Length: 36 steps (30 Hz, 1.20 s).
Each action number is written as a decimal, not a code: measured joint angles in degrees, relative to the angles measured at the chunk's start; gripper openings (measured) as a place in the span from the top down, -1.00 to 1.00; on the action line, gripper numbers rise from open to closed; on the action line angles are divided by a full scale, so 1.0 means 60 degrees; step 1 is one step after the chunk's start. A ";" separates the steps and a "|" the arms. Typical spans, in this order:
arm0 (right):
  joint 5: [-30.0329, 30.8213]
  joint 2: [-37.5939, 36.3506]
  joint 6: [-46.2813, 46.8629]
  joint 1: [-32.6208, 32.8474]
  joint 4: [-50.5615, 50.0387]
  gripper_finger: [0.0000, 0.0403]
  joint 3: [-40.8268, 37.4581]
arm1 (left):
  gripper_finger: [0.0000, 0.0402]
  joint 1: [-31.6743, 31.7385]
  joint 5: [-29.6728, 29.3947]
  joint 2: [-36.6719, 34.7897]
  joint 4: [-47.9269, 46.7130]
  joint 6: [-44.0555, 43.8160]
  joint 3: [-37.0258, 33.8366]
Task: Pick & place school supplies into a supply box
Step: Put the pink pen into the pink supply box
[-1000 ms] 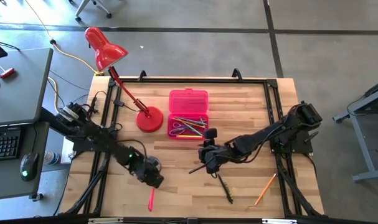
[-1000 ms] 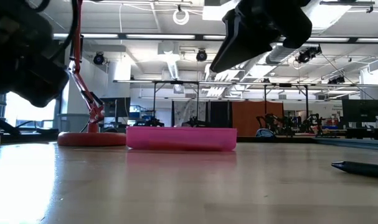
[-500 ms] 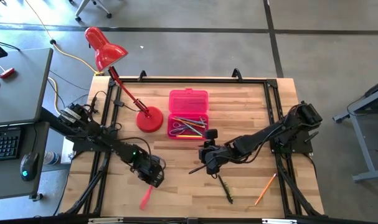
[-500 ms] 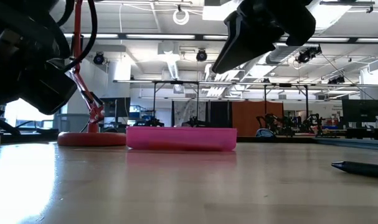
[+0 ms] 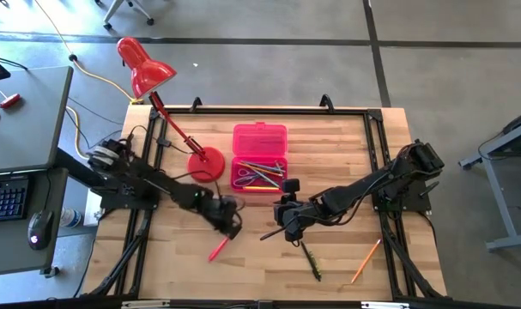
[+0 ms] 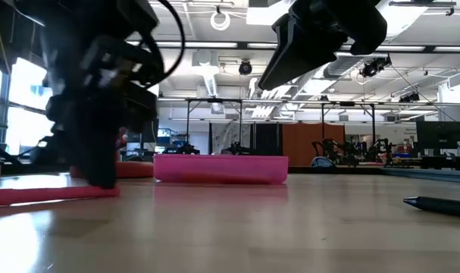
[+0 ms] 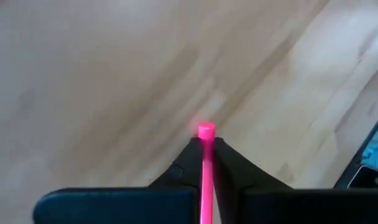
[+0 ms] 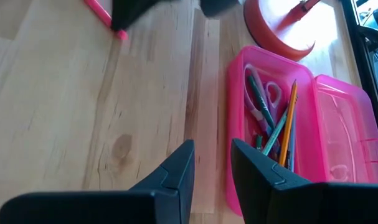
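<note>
We read the job as partly done, and we place everything by the supply box (image 5: 259, 158), the pink case lying open near the middle of the desk (image 5: 346, 137), its lid flat on the far side. On the box's left, just beside it, stands the round base of the red lamp (image 5: 206, 165), which is no part of the task. Inside the box we already count several supplies: the purple-handled scissors (image 8: 268, 94), an orange pencil (image 8: 288, 118), a green one and some others that we cannot tell apart. The left gripper (image 5: 231, 225) hangs in front of the box and a little to its left, low over the wood, its jaws pinching a pink pen (image 5: 217, 250), whose free end slants away from the box; the left wrist view shows the pen's tip sticking out between the two closed fingers. The right gripper (image 5: 283, 225) waits in front of the box's right half, raised off the desk, its jaws spread a little with nothing between them. Farther out from the box, toward the front right, a dark pen (image 5: 310, 258) and a second orange pencil (image 5: 365, 261) lie loose. By our reckoning, three pieces are left: the one in hand and those two.
</note>
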 joint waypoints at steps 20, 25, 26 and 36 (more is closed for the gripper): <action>-0.0007 0.0000 -0.0025 0.0000 -0.0004 0.59 0.0000 | 0.59 0.2384 0.0556 0.0041 0.1265 0.4871 -0.0041; -0.0007 0.0000 -0.0025 0.0000 -0.0004 0.59 0.0000 | 0.51 0.2387 0.0431 0.0039 0.1293 0.5074 -0.0041; -0.0007 0.0000 -0.0024 0.0002 -0.0004 0.59 0.0000 | 0.51 0.2380 0.0258 0.0038 0.1332 0.5159 -0.0040; -0.0007 0.0000 -0.0004 0.0003 -0.0002 0.59 0.0000 | 0.43 0.2384 -0.0467 0.0023 0.1455 0.6005 -0.0021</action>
